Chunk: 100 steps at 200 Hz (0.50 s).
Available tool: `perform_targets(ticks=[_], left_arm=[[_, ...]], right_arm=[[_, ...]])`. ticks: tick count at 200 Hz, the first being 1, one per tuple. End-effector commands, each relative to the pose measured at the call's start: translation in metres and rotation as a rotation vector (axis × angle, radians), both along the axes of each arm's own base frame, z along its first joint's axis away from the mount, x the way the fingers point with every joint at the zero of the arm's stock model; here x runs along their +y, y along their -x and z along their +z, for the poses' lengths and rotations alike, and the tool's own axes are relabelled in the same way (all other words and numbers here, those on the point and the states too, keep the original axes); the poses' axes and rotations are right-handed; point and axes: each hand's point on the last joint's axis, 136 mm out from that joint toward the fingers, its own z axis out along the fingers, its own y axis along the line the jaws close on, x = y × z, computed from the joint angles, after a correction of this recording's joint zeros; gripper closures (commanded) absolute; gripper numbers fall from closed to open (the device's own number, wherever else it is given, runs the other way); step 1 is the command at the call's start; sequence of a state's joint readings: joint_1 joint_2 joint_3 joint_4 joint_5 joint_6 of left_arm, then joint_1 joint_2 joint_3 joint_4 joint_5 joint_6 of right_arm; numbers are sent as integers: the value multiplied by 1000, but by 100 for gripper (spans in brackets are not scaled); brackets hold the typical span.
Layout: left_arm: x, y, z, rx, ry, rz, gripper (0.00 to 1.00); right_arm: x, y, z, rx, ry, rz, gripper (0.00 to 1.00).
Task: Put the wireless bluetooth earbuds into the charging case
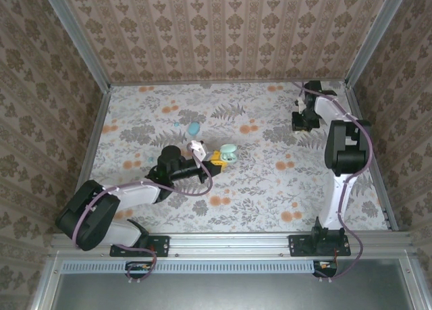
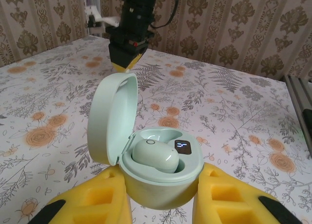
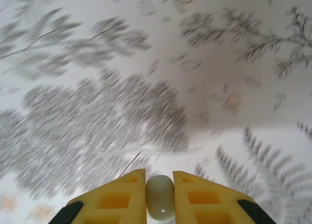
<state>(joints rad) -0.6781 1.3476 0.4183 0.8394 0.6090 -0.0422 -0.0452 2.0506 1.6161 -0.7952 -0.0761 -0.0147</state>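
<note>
My left gripper (image 1: 217, 157) is shut on the mint-green charging case (image 2: 161, 187), held by its base between the yellow fingers (image 2: 92, 202). The lid (image 2: 111, 115) stands open to the back. One pale mint earbud (image 2: 155, 155) lies in its socket beside a small lit display (image 2: 182, 147); the other socket behind it looks empty. My right gripper (image 3: 160, 200) hangs above the table at the far right (image 1: 301, 119), shut on a second pale earbud (image 3: 160, 197). That gripper (image 2: 124, 63) is also ahead of the case in the left wrist view.
A teal-blue oval case (image 1: 194, 128) lies on the floral cloth at the back left, with a tiny light-blue bit (image 1: 177, 123) beside it. Patterned walls and metal frame rails (image 1: 92, 148) enclose the table. The right wrist view is blurred by motion.
</note>
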Motion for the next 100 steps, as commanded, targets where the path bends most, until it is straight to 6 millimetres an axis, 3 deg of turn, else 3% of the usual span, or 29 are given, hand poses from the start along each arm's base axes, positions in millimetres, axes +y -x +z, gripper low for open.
perform_targets(ticks=[1, 28, 68, 100], left_arm=[[3, 5, 12, -15, 37, -7, 100], [4, 7, 13, -7, 38, -9, 100], [7, 7, 16, 20, 32, 6, 100], [11, 10, 20, 28, 40, 18, 100]], right_arm=[[25, 10, 56, -135, 60, 29, 83], [78, 41, 103, -264, 83, 122, 83], [159, 104, 172, -536, 74, 297, 85], [202, 149, 194, -636, 14, 383, 86]])
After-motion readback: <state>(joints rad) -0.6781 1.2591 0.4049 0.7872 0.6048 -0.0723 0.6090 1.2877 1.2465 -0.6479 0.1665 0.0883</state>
